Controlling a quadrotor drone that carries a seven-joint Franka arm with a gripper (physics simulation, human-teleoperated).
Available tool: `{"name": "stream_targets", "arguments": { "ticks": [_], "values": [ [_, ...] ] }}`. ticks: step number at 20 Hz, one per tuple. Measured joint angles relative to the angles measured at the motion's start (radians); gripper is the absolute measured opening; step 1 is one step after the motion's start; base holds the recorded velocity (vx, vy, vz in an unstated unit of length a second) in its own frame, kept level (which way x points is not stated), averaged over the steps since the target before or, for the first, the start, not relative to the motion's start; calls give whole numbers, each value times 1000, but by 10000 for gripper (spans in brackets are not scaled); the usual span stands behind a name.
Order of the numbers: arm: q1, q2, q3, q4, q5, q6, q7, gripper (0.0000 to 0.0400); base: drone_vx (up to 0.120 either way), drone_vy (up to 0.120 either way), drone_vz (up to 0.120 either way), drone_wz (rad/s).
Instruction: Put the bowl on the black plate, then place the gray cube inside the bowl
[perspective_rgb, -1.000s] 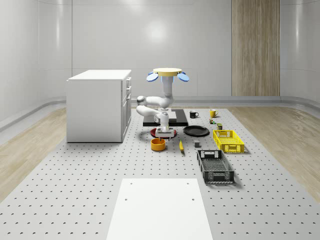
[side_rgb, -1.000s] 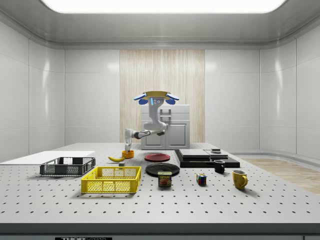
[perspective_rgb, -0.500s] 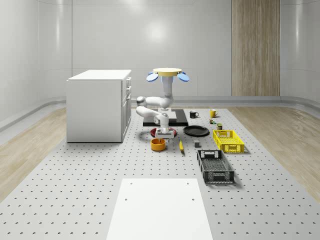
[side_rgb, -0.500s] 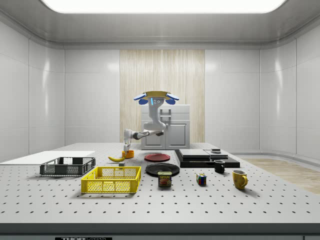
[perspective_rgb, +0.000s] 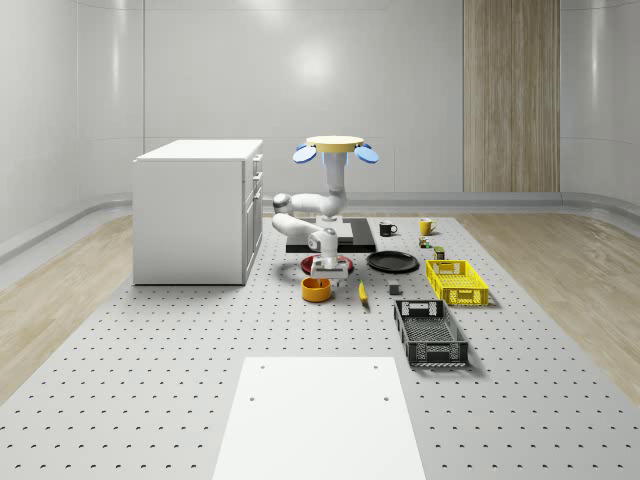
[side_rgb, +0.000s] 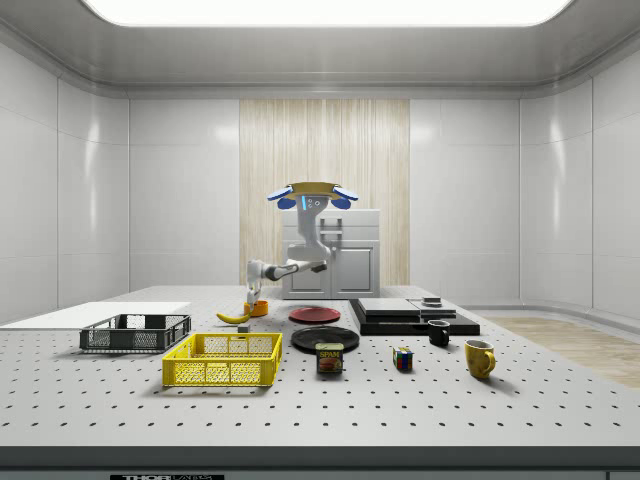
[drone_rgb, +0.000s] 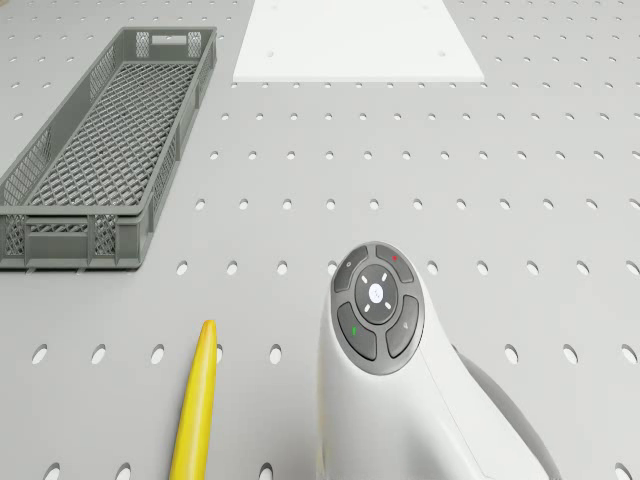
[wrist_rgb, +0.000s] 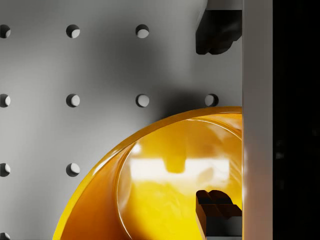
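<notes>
Gripper: the gripper (perspective_rgb: 324, 268) hangs just above the orange bowl (perspective_rgb: 316, 289), pointing straight down at the table (perspective_rgb: 150, 380).
Fingers: in the wrist view the two dark fingertips (wrist_rgb: 216, 32) stand apart, one over bare table outside the bowl's rim and the other over the bowl's glossy inside, so they straddle the wall with nothing between them yet.
Bowl: it sits upright on the table, not on any plate, with its rim under the gripper.
Step in hand: by my judgement, the approach to grasp the bowl, the first half of the task; nothing is lifted.
Next move: it seems to call for a short drop until the rim sits between the fingertips, then a close on the wall and a lift.
Black plate: the black plate (perspective_rgb: 392, 262) lies flat on the table toward the whole-scene view's right of the bowl, near but apart from it.
Red plate: a red plate (perspective_rgb: 341, 265) lies between bowl and black plate, just behind the gripper.
Gray cube: a small gray cube (perspective_rgb: 395, 290) rests on the table in front of the black plate, well apart from the gripper.
Banana: a banana (perspective_rgb: 362, 292) lies just beside the bowl.
Drone: the drone (perspective_rgb: 335, 149) hovers above the red plate, its arm reaching forward and down to the bowl.
</notes>
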Motion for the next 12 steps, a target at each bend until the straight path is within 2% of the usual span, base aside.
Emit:
{"name": "stream_targets", "arguments": {
  "ticks": [9, 10, 12],
  "values": [
    [-11, 3, -1, 7, -1, 0, 5, 400, 0, 0, 0, 0],
    [-12, 4, -1, 7, -1, 0, 6, 376, 0, 0, 0, 0],
    [-14, 4, -1, 7, -2, -1, 8, 268, 0, 0, 0, 0]
  ]
}}
